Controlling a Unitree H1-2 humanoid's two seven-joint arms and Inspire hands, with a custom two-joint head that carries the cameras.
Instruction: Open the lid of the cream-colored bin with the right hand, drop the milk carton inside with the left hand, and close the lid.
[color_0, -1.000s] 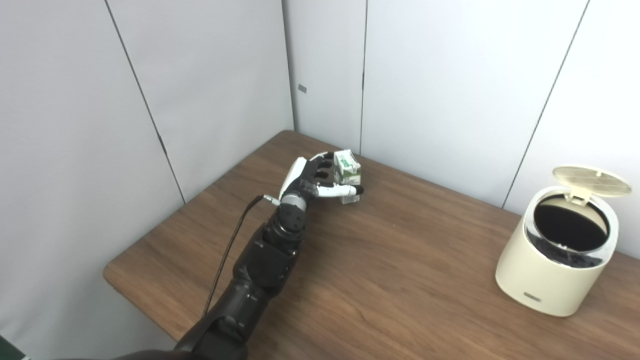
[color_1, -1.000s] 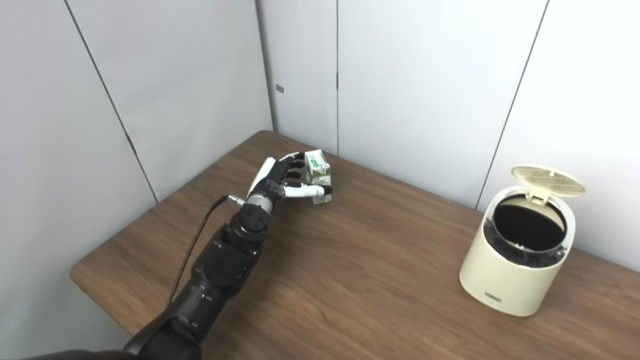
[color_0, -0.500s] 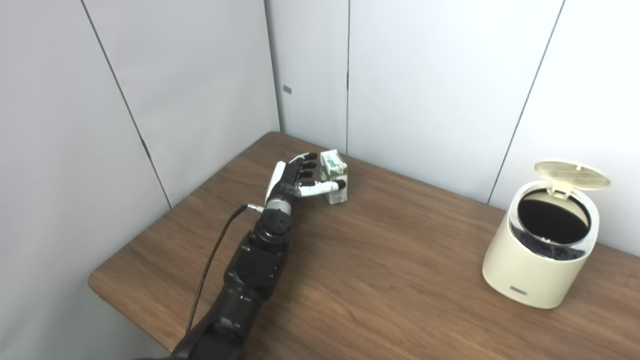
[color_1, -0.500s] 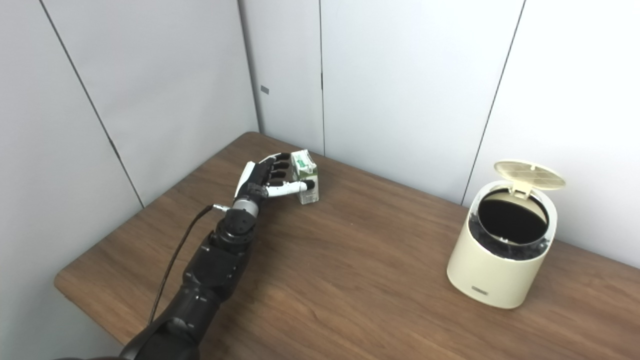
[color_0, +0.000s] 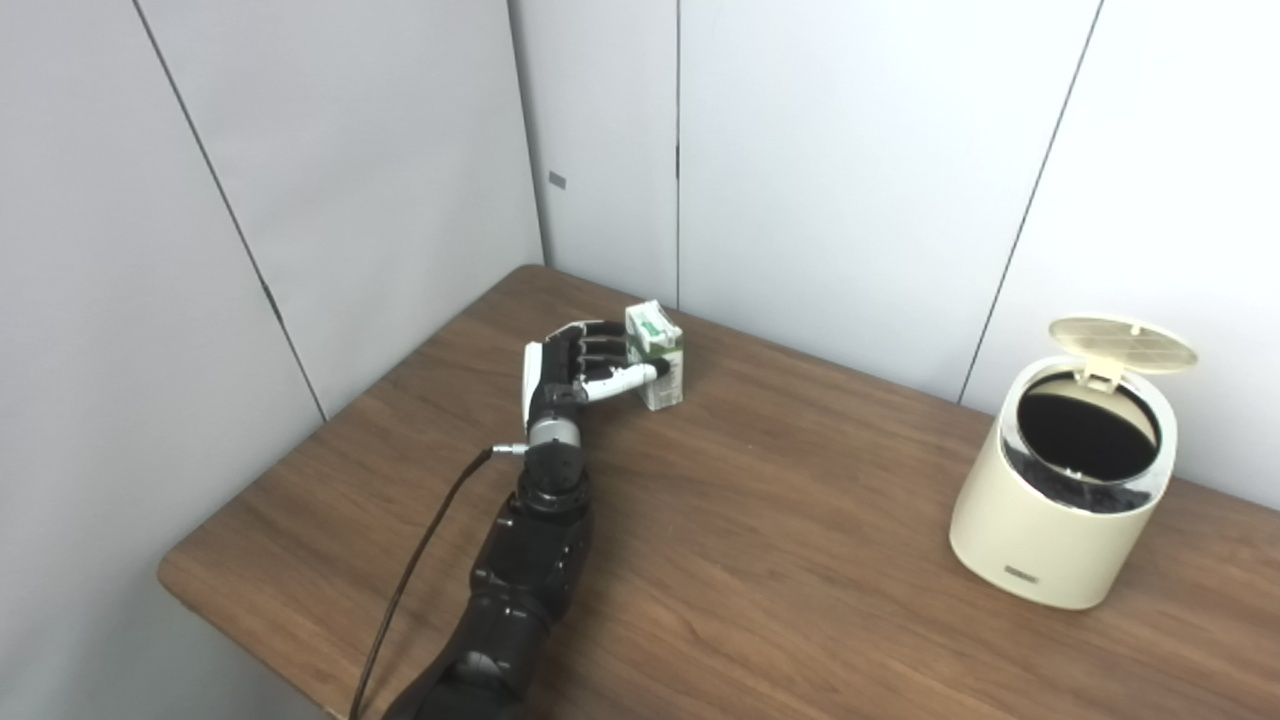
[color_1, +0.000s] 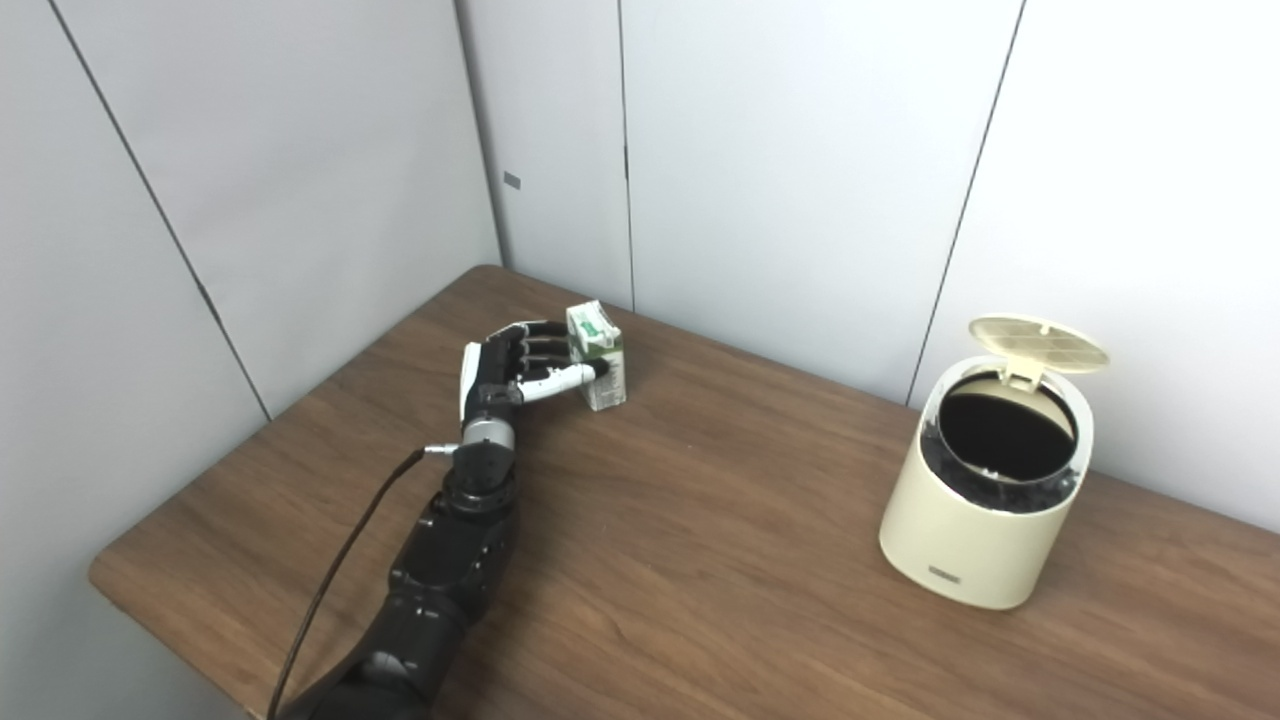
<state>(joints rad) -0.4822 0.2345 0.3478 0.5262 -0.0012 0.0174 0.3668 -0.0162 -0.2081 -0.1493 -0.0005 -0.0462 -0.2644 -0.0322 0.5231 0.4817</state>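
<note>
A small white and green milk carton (color_0: 667, 384) stands upright on the wooden table (color_0: 780, 560), near its far left corner. My left hand (color_0: 575, 365) is wrapped on it from the left: the fingers lie against its left side and the thumb presses on its front face. Far to the right stands the cream-colored bin (color_0: 1055, 520), with its round lid (color_0: 1122, 343) tipped up at the back and the dark inside showing. My right hand is out of both views.
White wall panels close in the table at the back and on the left, right behind the carton. A black cable (color_0: 420, 570) runs along my left forearm. The table's left edge lies close beside that arm.
The camera has panned, so everything shifted left in the picture. My left thumb has drawn in from past the carton's front onto its face, and the fingers have closed tighter.
</note>
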